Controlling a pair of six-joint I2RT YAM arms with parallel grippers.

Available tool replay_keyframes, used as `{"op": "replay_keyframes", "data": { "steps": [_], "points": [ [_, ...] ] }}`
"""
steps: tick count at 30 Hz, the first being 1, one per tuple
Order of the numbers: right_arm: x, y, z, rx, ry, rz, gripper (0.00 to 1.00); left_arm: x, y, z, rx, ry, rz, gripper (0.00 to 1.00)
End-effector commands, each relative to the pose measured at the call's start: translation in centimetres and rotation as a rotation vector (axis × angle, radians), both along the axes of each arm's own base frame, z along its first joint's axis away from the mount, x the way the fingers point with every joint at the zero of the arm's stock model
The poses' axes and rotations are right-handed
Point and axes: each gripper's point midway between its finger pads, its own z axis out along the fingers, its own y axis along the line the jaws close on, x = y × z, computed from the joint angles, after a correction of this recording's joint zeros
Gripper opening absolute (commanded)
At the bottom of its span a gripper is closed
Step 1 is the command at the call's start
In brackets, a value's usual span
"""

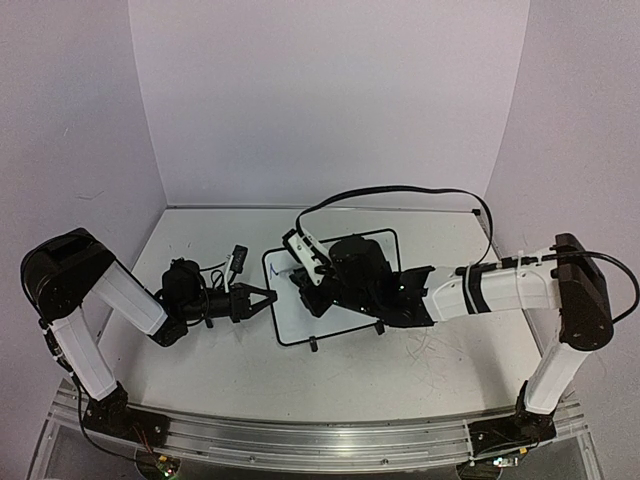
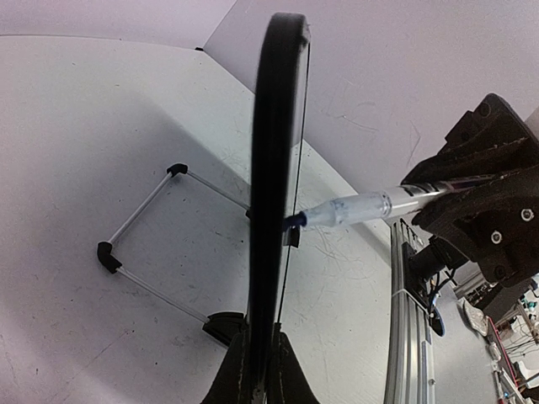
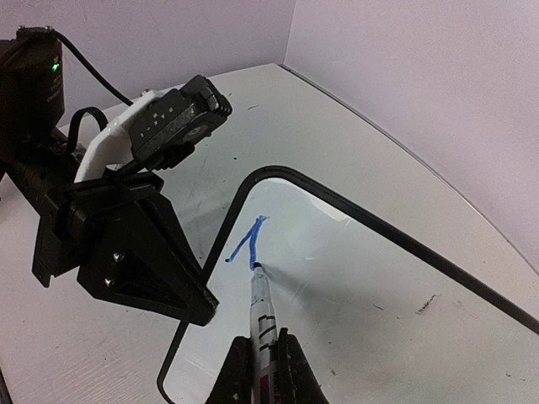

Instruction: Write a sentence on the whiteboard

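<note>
I see the whiteboard (image 3: 379, 278) as glossy white inside a thin black frame. Near one rounded corner of it sits a blue stroke (image 3: 244, 246), forked like a slanted Y. The marker (image 3: 263, 311) touching the board is clear and silvery with dark bands and a blue tip. Around the board, the table (image 1: 200, 360) is off-white with grey scuffs. The walls (image 1: 330, 100) behind it are pale lilac.

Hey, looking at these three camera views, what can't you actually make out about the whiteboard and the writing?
- Top view: the right arm covers the middle and right of the whiteboard, hiding part of its writing face.
- Left wrist view: the whiteboard is seen edge-on, so no writing shows, only the marker tip meeting it.
- Right wrist view: the frame edges cut off the board's right and near parts, and the blue stroke is too incomplete to read.
</note>
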Motion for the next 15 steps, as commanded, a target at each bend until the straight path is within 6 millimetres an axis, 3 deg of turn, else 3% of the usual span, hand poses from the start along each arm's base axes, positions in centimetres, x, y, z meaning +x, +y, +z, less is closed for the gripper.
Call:
{"op": "replay_keyframes", "data": {
  "steps": [1, 15],
  "points": [
    [1.9, -0.6, 2.5, 0.027, -0.05, -0.078, 0.0, -0.3, 0.3, -0.2, 0.014, 0.02, 0.008, 0.0],
    [3.0, -0.8, 3.2, 0.037, -0.066, -0.104, 0.0, -0.3, 0.2, -0.2, 0.013, 0.019, 0.007, 0.0]
  ]
}}
